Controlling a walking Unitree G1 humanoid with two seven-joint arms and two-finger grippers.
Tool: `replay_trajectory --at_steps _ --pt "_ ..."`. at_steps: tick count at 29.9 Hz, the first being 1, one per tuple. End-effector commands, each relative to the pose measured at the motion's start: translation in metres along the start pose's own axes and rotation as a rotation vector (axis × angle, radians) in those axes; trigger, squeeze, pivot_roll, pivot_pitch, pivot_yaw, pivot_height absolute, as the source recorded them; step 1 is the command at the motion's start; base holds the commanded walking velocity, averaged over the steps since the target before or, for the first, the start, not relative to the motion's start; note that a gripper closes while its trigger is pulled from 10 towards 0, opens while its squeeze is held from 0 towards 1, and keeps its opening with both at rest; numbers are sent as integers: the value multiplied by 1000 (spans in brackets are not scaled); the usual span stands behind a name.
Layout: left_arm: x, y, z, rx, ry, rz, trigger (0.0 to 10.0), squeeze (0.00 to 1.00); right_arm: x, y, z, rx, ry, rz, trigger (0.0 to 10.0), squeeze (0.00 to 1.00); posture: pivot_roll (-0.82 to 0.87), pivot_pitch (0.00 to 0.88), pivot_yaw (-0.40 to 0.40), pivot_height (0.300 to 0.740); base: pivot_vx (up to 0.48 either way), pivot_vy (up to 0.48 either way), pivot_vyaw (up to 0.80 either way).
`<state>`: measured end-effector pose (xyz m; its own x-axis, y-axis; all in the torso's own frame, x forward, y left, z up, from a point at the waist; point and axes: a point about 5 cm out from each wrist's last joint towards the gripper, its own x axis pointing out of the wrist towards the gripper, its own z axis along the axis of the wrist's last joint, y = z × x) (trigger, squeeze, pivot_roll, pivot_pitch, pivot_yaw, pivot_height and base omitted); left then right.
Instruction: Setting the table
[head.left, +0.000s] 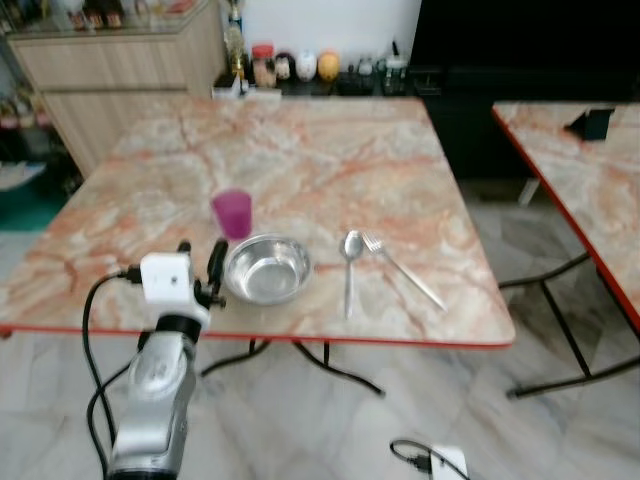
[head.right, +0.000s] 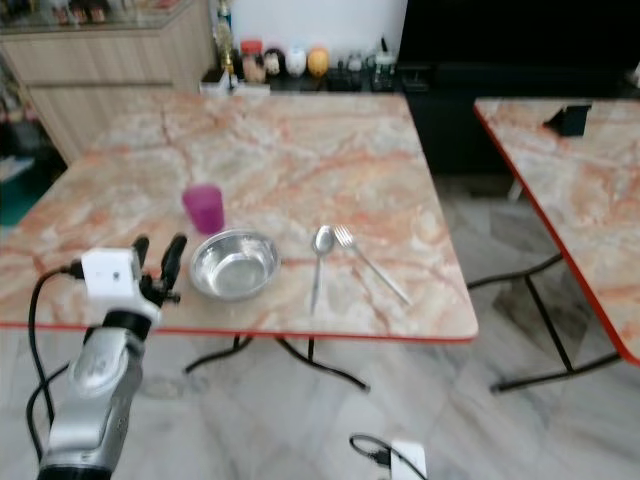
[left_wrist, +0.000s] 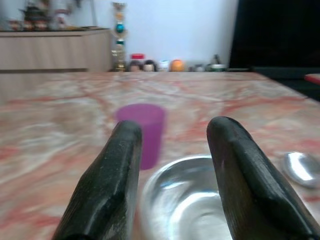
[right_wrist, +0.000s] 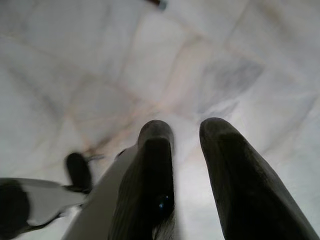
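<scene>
Left gripper (head.left: 201, 258) at table (head.left: 330, 160) edge, fingers apart, just left of steel bowl (head.left: 267, 268). Purple cup (head.left: 232, 213) behind; spoon (head.left: 350, 262), fork (head.left: 402, 268) right. Right gripper (right_wrist: 185, 135) over floor, fingers apart.

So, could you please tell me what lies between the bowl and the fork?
The spoon lies between the bowl and fork, seen in both eye views.

This is the dining area of a home. A marble-patterned table (head.left: 300, 150) with a red edge and folding black legs carries a purple cup (head.left: 232, 213), a steel bowl (head.left: 267, 268), a spoon (head.left: 350, 262) and a fork (head.left: 402, 268). A second, matching table (head.left: 590, 190) stands to the right. At the far side, jars and bottles (head.left: 290, 66) line a low ledge beside a wooden sideboard (head.left: 120, 60), and the floor (head.left: 500, 420) is pale polished tile.
</scene>
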<state>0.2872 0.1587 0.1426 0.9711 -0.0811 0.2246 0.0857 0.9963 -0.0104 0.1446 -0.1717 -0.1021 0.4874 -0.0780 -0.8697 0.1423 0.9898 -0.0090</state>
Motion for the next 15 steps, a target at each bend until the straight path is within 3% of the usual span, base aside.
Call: replay_trajectory --at_steps 1,7,9,10,11,15 --pt "0 6 2 -10 7 -1 10000 0 0 5 0 -4 2 12 10000 0 25 0 2 740 0 0 0" --pt "-1 3 -4 -57 69 -27 10000 0 0 5 -1 -10 4 15 10000 0 24 0 5 740 0 0 0" --pt "-1 3 -9 -176 113 -44 10000 0 0 5 -2 -12 6 16 10000 0 25 0 7 740 0 0 0" --pt "-1 3 -10 -194 118 -45 10000 0 0 5 -2 -13 6 17 10000 0 25 0 8 740 0 0 0" --pt "-1 4 -10 -216 128 -46 10000 1000 0 5 -2 -13 7 17 10000 0 24 0 9 740 0 0 0" --pt "3 6 -11 -217 162 -79 10000 1000 0 6 -2 -11 6 19 10000 0 28 0 5 740 0 0 0"
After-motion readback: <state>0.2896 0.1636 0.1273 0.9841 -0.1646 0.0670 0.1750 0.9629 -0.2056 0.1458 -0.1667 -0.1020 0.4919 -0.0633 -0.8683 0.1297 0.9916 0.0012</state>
